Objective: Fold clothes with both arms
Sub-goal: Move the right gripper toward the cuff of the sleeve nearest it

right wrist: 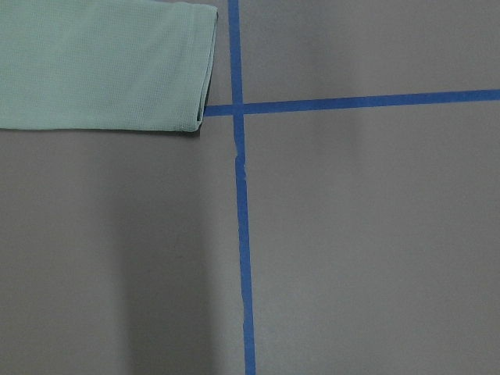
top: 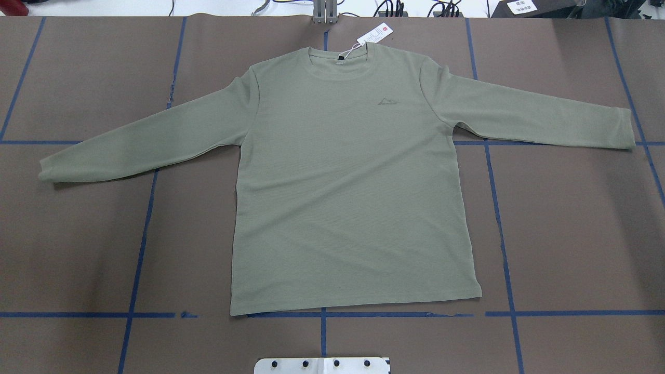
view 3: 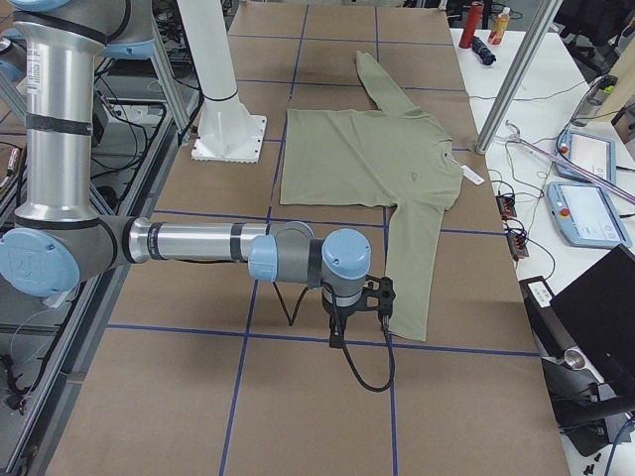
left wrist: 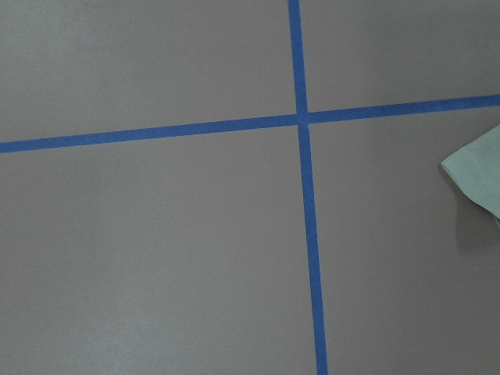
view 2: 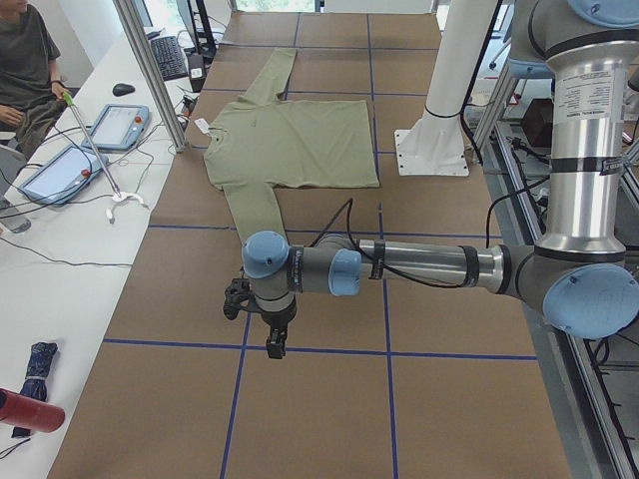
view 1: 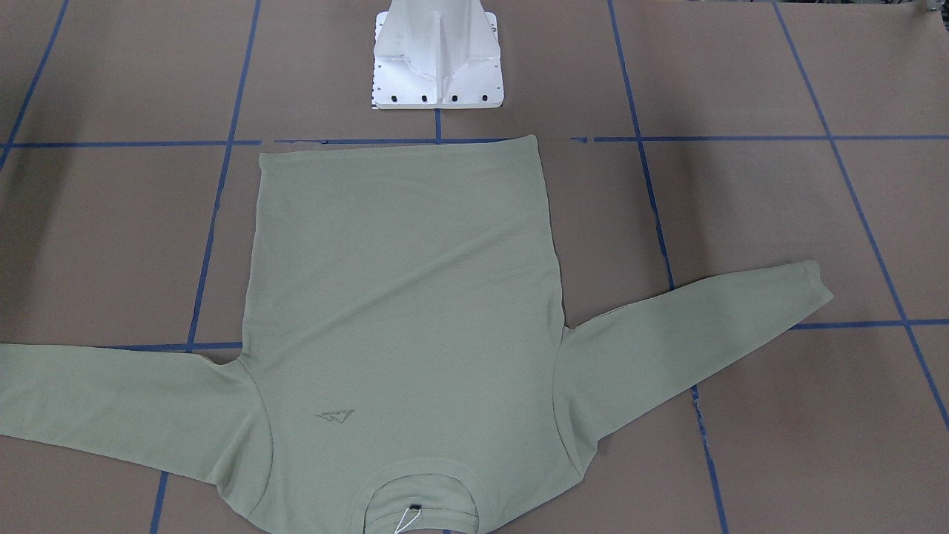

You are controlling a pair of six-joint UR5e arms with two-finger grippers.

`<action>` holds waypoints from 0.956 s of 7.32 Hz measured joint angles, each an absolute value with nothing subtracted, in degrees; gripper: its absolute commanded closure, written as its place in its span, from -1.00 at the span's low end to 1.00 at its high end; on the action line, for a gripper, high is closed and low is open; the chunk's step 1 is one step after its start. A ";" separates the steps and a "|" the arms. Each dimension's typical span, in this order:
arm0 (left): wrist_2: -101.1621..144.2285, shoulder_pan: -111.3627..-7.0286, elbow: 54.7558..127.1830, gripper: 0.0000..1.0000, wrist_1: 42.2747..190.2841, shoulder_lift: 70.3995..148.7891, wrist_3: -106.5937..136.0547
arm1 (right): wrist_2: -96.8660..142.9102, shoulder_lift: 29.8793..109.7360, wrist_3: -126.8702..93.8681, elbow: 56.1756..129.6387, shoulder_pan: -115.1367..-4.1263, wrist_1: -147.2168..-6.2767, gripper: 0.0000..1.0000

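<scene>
We see the left gripper (view 2: 272, 344) only from the side, pointing down over bare table (top: 571, 234) just past the end of one sleeve. We cannot tell how wide its jaws stand. The same goes for the right gripper (view 3: 337, 335), which hangs near the other sleeve's end. Neither touches the cloth that we can see. The left wrist view catches only a corner of a cuff (left wrist: 476, 176) at its right edge. The right wrist view shows the other cuff (right wrist: 199, 62) ending beside a crossing of blue tape lines (right wrist: 238, 109). The shirt (top: 353, 182) lies flat and face up in the middle of the table, both sleeves spread outward. Its hem lies near the white pedestal (view 1: 437, 67), and its collar and hang tag (top: 375, 35) are at the far edge.
</scene>
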State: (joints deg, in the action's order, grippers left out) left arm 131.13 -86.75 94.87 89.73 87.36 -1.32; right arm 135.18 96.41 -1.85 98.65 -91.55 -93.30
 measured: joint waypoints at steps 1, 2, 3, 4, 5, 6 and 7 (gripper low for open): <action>131.13 -86.75 94.89 -1.00 89.76 87.35 -1.32 | 135.16 96.40 -1.86 98.80 -91.58 -93.33 -1.00; 131.11 -86.75 94.95 -1.00 89.94 87.28 -1.46 | 135.15 96.30 -1.90 98.95 -91.58 -93.28 -1.00; 131.08 -86.75 95.19 -1.00 90.20 87.42 -1.68 | 135.21 96.08 -1.94 98.92 -91.57 -93.19 -1.00; 131.07 -86.69 95.80 -1.00 90.44 87.94 -1.71 | 135.24 95.85 -2.01 99.00 -91.44 -93.05 -1.00; 131.09 -86.57 95.90 -1.00 91.11 88.92 -1.62 | 135.36 95.71 -2.03 99.10 -91.13 -92.48 -1.00; 131.04 -86.47 94.82 -1.00 92.73 90.46 -1.36 | 136.88 95.63 -1.96 98.59 -90.30 -90.52 -1.00; 131.03 -86.30 93.78 -1.00 94.95 91.92 -1.27 | 141.36 95.42 -2.05 96.90 -88.99 -87.37 -1.00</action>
